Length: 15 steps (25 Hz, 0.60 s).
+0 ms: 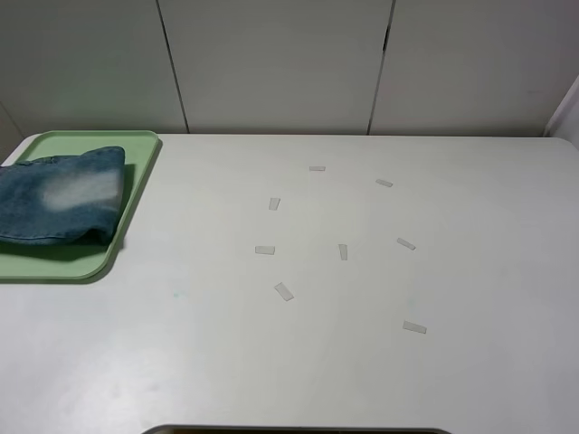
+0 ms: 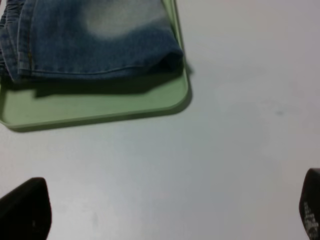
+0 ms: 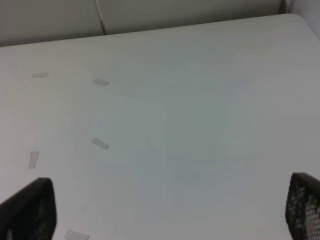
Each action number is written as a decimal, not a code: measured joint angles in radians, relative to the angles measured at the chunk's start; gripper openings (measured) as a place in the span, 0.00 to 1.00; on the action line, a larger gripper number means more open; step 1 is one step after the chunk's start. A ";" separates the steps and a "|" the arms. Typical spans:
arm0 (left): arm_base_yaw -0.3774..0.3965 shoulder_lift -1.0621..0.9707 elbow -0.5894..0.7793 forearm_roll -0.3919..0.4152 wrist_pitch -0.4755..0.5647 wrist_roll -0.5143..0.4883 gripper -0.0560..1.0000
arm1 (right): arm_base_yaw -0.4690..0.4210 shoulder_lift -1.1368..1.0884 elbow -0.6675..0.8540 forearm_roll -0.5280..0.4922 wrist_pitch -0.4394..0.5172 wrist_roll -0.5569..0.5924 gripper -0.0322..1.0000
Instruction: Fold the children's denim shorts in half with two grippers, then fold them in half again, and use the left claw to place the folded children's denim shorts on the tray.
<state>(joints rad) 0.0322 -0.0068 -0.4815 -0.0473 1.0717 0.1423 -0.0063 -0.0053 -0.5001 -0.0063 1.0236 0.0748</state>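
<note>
Denim, blue with a pale bleached patch, lies folded into a compact bundle: the children's denim shorts [image 1: 61,196] rest on the tray [image 1: 136,143] at the far left of the table [image 1: 362,362]. In the left wrist view the shorts [image 2: 95,40] sit toward one side of the tray [image 2: 100,107], with a bare green strip along the near rim; one folded corner reaches the rim at the rounded corner and may slightly overhang it. The waistband gathers show at the bundle's edge.

Left gripper [image 2: 165,210]: fingers spread wide, holding nothing, above bare table clear of the tray. Right gripper [image 3: 170,210]: fingers likewise wide apart and empty, over the table's right part, well away from the shorts. Neither arm shows in the high view.

Judgement: placement appears complete; the step in hand is withdrawal. To finish well, the left arm should move up and away without brushing the tray rim or dragging the overhanging corner, leaving the fold undisturbed.

Contents: the tray holds only the shorts. Several small pale tape strips [image 1: 283,291] are stuck on the table's middle area.
</note>
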 joint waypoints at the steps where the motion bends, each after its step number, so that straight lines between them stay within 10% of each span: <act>1: 0.000 0.000 0.000 0.000 0.000 0.000 0.99 | 0.000 0.000 0.000 0.000 0.000 0.000 0.70; 15: 0.000 0.000 0.000 0.000 0.000 0.001 0.99 | 0.000 0.000 0.000 0.000 0.000 0.000 0.70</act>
<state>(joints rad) 0.0322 -0.0068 -0.4815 -0.0473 1.0717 0.1430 -0.0063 -0.0053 -0.5001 -0.0063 1.0236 0.0748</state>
